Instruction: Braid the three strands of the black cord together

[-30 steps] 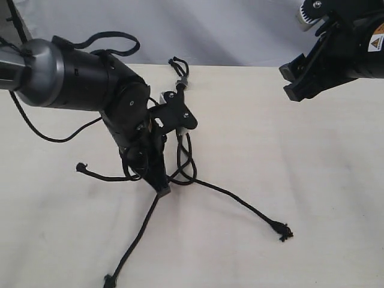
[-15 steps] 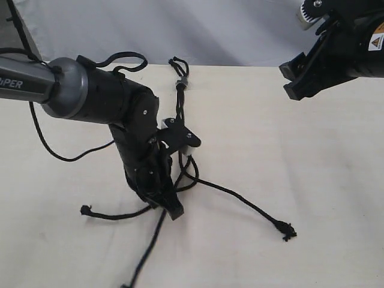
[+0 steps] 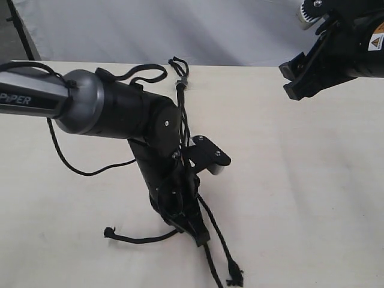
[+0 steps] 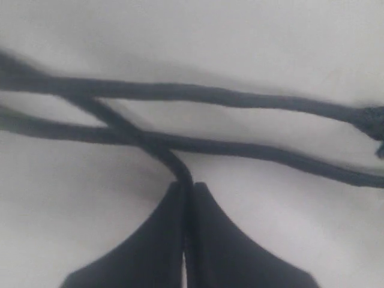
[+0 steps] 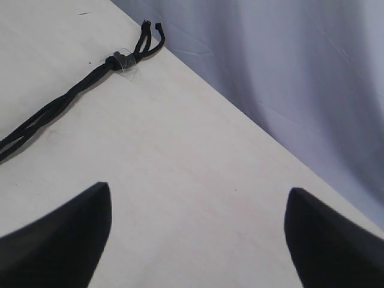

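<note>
At the near middle of the table (image 3: 312, 192), my left gripper (image 3: 197, 231) is pinched fully closed on one of the three strands (image 4: 165, 155), which lies across the other two. The black cord (image 3: 180, 99) runs lengthwise from its grey band (image 3: 182, 84) at the far edge toward me. My right gripper (image 3: 298, 77) hangs wide open, empty, well off right; left arm is far nearer

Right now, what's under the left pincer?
The shut left pincer pinches one strand, which crosses two other strands on the table. Anything directly beneath the pincer itself is hidden.
</note>
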`<act>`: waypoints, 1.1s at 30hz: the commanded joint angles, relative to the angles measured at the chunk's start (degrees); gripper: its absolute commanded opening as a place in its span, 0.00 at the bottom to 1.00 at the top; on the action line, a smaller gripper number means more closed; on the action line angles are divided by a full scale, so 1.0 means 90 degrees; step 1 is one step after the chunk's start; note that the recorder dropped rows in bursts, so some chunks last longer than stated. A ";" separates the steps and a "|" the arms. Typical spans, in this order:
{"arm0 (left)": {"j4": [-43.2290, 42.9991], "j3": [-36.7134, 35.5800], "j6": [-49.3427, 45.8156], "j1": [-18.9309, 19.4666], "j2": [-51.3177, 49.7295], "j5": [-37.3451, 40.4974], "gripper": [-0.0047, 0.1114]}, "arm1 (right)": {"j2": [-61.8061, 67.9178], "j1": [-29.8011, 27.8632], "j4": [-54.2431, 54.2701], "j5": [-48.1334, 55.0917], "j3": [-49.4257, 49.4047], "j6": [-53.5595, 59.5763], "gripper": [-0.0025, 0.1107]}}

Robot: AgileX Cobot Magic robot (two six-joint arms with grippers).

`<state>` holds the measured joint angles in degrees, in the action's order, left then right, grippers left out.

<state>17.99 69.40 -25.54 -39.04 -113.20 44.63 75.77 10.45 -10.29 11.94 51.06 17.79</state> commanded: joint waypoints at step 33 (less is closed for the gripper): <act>-0.1029 0.0087 0.0117 0.0574 0.0287 0.1333 0.61 | -0.0070 -0.0033 0.0058 -0.0097 -0.0019 -0.0104 0.68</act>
<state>12.35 67.80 -25.51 -34.02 -111.95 51.64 75.77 10.45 -10.29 11.84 51.06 17.58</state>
